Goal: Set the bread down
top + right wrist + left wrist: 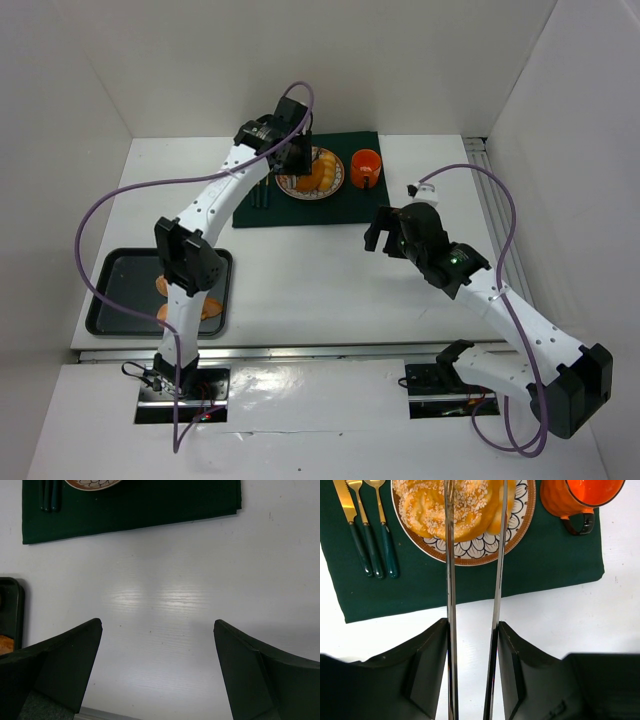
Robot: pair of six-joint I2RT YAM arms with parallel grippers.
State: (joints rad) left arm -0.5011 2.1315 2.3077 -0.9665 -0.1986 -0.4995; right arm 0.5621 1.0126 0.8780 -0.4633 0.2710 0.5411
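The left gripper reaches over the far middle of the table. Its two long thin metal blades stand parted by a narrow gap, with nothing visibly clamped between them. Right under their tips lies the seeded bread, resting on the patterned plate. It spreads wider than the gap on both sides, so its long axis seems to run across the blades rather than along them. The plate sits on a dark green mat, with the cutlery to its left and an orange mug to its right. The rest of the bread, several orange-brown tray pieces, lies in the black tray at the near left. The left arm hides most of them, so I cannot tell how they are turned. The right gripper hangs with its jaws wide apart over bare white table on the right, holding nothing. Judging from this, the next pick lies right under the left gripper. The left arm is much nearer the tray than the right one.
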